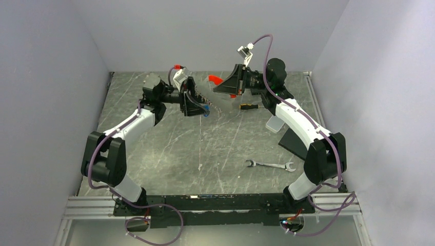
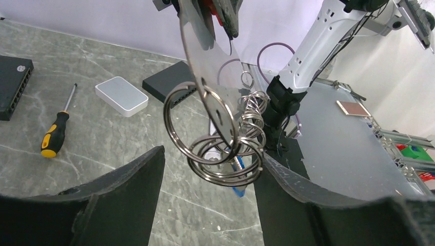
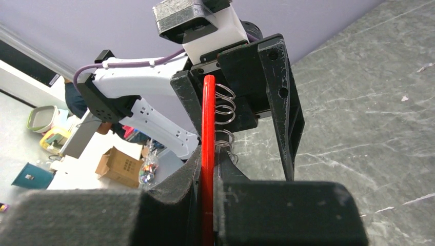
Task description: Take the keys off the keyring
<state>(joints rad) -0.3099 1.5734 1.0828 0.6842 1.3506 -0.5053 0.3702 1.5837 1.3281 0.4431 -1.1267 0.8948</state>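
Observation:
My right gripper (image 1: pixel 229 86) is shut on the keyring's red tag (image 1: pixel 215 79), held high over the far middle of the table; the right wrist view shows the tag (image 3: pixel 208 113) edge-on between the pads. Below it hangs a flat silvery plate (image 2: pixel 205 56) with several steel rings (image 2: pixel 225 154) threaded through a row of holes along its edge. A blue-headed key (image 2: pixel 238 190) dangles under the rings and shows in the top view (image 1: pixel 206 114). My left gripper (image 2: pixel 211 156) is open, one finger on each side of the rings; the rings lie close against its right finger (image 2: pixel 287 189).
A yellow-and-black screwdriver (image 2: pixel 55 134) lies at the back (image 1: pixel 250 106). A silver wrench (image 1: pixel 270 165) lies front right. A white box (image 1: pixel 275 124) and a black box (image 1: pixel 293 143) sit by the right arm. A black device (image 2: pixel 13 84) lies beyond the screwdriver.

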